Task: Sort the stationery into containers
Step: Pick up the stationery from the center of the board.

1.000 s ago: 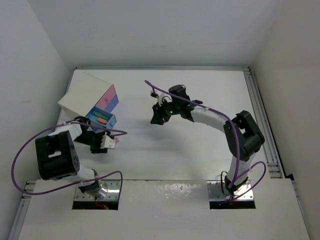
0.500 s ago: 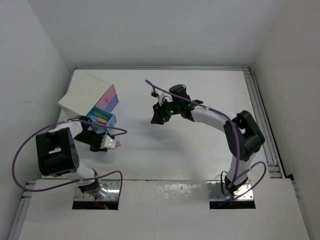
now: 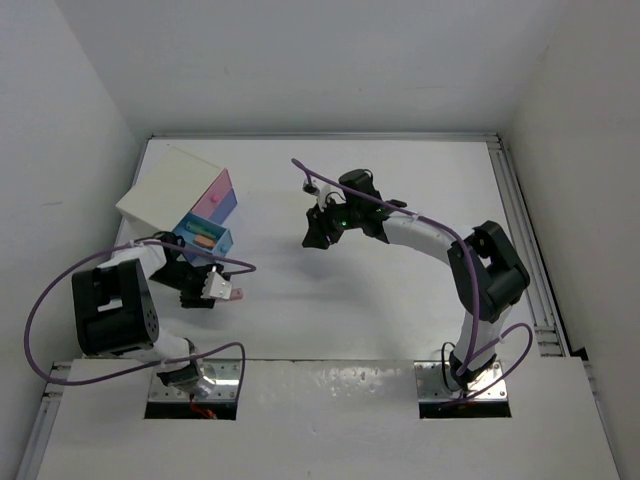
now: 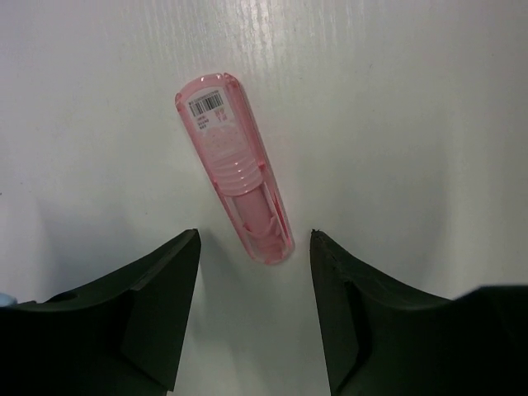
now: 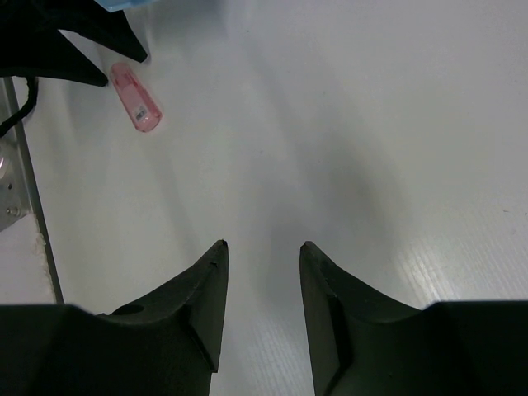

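Enclosure: plain white walls on three sides, unmarked.
Table: white and ribbed, filling the middle of the overhead view.
White cabinet: upper left of the overhead view, askew at the table's edge.
Drawers: pink drawer and blue drawer sit in the cabinet's right flank, with the blue one lower in the frame. An orange piece shows inside the blue one.
Right gripper: centre of the overhead view, fingers apart with nothing between them and bare table beneath.
Left gripper: lower left of the overhead view, just below the blue drawer, low over the table with fingers spread.
Pink marker: lying flat on the table, unheld. Its near end sits between the left fingertips, closer to the right-hand one in the wrist view, and a sliver of table shows on either side.
Change: half a second back the left fingers were drawn in tighter at this spot. Now they stand wide again, and the marker remains on the table, barely shifted.
Meaning: this looks like a pinch that did not take, or a re-set. The marker is unsorted, and a squarer grip looks needed before it can be carried to a drawer.
Writing: a barcode sticker sits at the marker's far end with small print beneath it. Neither is legible, and no brand can be read.
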Robot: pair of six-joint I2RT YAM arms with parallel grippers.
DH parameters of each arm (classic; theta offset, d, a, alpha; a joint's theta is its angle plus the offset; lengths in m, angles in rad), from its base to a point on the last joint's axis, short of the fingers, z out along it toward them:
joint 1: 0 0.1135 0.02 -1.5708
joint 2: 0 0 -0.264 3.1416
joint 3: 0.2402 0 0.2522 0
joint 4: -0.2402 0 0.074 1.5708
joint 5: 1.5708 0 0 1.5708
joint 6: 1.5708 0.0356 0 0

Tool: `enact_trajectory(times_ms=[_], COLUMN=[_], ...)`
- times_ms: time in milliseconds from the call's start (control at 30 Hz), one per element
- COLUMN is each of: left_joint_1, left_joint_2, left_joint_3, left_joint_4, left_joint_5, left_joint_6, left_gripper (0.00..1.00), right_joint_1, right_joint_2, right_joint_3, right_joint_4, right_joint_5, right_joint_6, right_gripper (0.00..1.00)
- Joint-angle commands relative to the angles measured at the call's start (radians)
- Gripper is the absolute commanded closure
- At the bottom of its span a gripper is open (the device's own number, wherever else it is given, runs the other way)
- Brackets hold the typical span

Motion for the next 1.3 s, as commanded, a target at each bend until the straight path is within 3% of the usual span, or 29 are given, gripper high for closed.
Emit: enact_trajectory(times_ms=[0, 300, 567, 633, 700, 733, 833, 1267], left_joint_1=[-0.031, -0.128, -0.177, -0.18, -0.18, -0.18, -0.162, -0.054], left_joint_2=[-0.014, 0.044, 0.07, 0.066, 0.053, 0.049, 0.015, -0.267], left_joint_3=[-0.013, 0.038, 0.03, 0.026, 0.023, 0.021, 0.011, 0.067], left_joint_4=[-0.004, -0.018, -0.021, -0.022, -0.018, -0.015, -0.004, -0.145], left_joint_5=[-0.002, -0.045, -0.114, -0.118, -0.115, -0.111, -0.076, 0.158], left_joint_6=[0.058, -0.044, -0.081, -0.081, -0.085, -0.099, -0.111, -0.114], left_gripper=[0.39, 0.51, 0.52, 0.58, 0.72, 0.85, 0.98, 1.0], right_joint_1=[-0.004, -0.006, -0.007, -0.006, -0.006, -0.006, -0.007, -0.003], right_joint_2=[-0.04, -0.04, -0.043, -0.046, -0.047, -0.049, -0.055, -0.104], right_joint_3=[0.004, 0.001, 0.001, 0.001, 0.001, 0.001, 0.004, -0.013], right_joint_4=[0.027, 0.025, 0.021, 0.021, 0.019, 0.019, 0.015, -0.024], right_joint_5=[-0.009, -0.009, -0.013, -0.013, -0.015, -0.015, -0.016, -0.012], right_joint_6=[0.01, 0.01, 0.013, 0.011, 0.011, 0.01, 0.01, 0.011], right_gripper=[0.6, 0.61, 0.6, 0.6, 0.6, 0.61, 0.61, 0.63])
